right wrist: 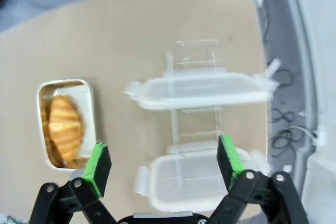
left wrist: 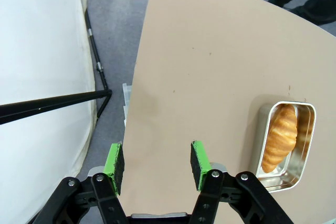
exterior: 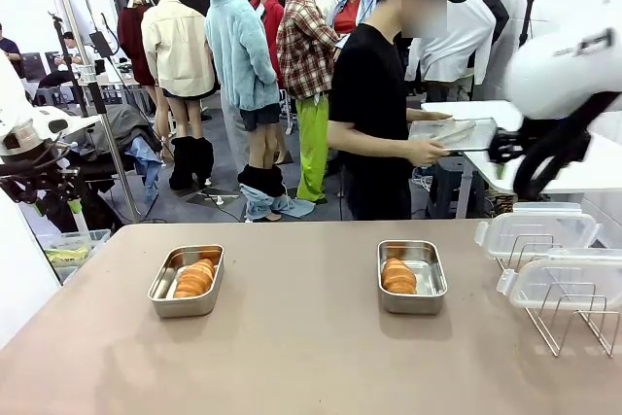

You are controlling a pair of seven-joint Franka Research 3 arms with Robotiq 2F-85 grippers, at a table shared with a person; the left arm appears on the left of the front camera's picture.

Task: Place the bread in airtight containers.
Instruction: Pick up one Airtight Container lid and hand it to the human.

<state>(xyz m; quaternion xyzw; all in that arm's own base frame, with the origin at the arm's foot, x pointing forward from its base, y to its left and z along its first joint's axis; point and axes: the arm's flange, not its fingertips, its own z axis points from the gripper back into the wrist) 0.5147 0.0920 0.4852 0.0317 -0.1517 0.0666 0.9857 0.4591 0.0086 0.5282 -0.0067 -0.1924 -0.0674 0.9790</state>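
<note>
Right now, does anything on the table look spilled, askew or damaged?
Nothing stands out. The left tin and the right tin sit flat with bread inside, nothing spilled. The clear lids rest on the wire rack, not yet fitted.

Hidden, cropped and blurred parts, three views

Front view: right arm (exterior: 564, 75) blurred, its wrist end a dark shape, fingers not resolvable; left arm (exterior: 24, 128) cropped by the picture's left edge; wire rack (exterior: 573, 318) and nearer clear lid (exterior: 569, 279) run off the right edge; bread (exterior: 194, 279) in left tin (exterior: 160, 291) and right tin (exterior: 434, 284) does not overlap, one piece in each; clear tray (exterior: 454, 133) held by the person, contents too small to tell. Right wrist view: whole frame soft; tin (right wrist: 84, 95) near corner hidden behind a green pad (right wrist: 98, 161); lower clear lid (right wrist: 194, 179) partly behind right gripper (right wrist: 163, 153). Left wrist view: left gripper (left wrist: 156, 153) body cut by the bottom edge.
</note>
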